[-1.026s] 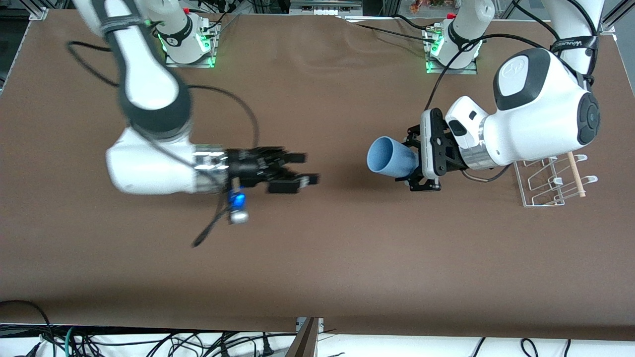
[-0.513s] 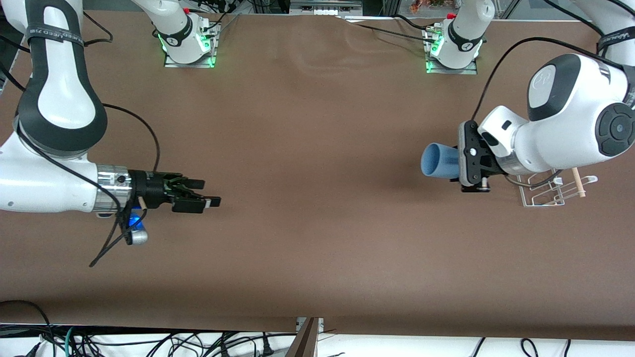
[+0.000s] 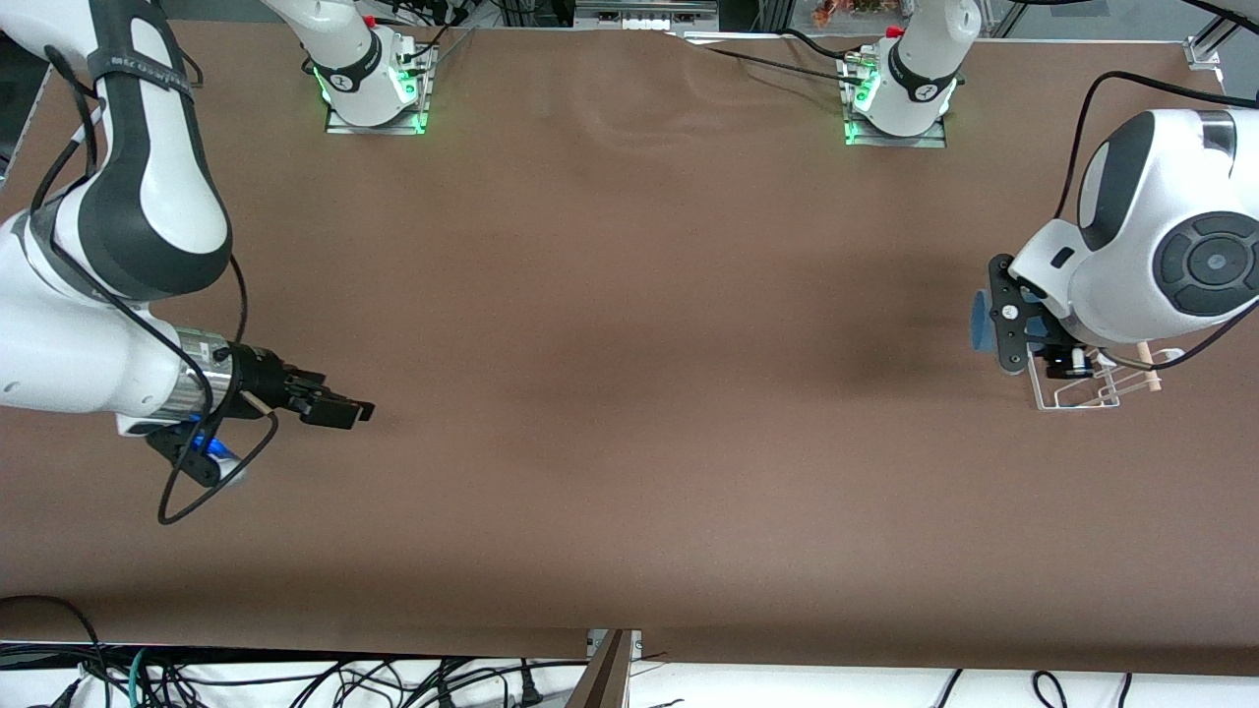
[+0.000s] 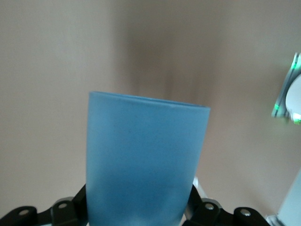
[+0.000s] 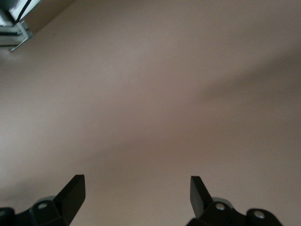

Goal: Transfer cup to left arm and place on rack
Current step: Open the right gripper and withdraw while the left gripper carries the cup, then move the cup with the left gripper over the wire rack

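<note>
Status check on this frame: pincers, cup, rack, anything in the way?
Left pincer shut on the cup, up beside the rack. Right pincer open, still moving back at its own end. Nothing visible between cup and rack.

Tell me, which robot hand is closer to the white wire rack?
The left. The left gripper holds the cup right beside the rack, partly over it. The right gripper is open, away at the right arm's end of the table.

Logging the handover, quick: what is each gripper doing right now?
Left gripper: shut on the light-blue cup, over the white wire rack.
Right gripper: open, holding nothing, over the table.
</note>
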Controlling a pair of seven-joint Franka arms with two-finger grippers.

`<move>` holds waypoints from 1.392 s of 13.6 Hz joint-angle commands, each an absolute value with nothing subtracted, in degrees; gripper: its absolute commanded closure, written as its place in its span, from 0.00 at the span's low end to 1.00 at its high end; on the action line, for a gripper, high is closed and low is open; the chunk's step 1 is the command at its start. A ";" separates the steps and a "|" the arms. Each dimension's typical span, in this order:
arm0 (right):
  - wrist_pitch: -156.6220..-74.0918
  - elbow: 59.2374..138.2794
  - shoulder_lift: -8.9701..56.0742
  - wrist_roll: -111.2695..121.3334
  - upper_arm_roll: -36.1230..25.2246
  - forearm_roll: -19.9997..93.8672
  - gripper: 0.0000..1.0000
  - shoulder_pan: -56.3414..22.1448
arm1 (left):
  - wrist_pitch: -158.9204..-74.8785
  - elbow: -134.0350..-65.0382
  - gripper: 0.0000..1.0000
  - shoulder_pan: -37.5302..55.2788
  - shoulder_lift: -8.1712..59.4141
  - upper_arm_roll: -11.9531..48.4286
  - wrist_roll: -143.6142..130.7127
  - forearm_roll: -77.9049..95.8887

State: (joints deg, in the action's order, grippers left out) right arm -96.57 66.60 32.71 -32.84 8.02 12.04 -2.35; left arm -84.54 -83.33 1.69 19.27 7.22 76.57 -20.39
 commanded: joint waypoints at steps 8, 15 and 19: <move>-99.21 91.63 10.48 -27.70 8.44 0.63 0.01 0.09 | -72.54 -83.67 0.90 4.57 26.09 7.03 64.11 -48.06; -87.65 97.04 0.79 -11.81 8.53 -7.21 0.01 -0.44 | -64.53 -84.20 0.96 3.60 32.94 6.42 32.19 -48.95; -85.96 95.20 0.88 -10.72 8.44 -5.55 0.01 -0.88 | -63.81 -82.10 0.91 2.90 37.35 3.62 31.46 -50.37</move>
State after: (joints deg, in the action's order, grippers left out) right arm -87.32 96.12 1.34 -11.84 8.24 -5.94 -0.91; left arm -65.15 -84.77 3.22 35.71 5.72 31.16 -49.50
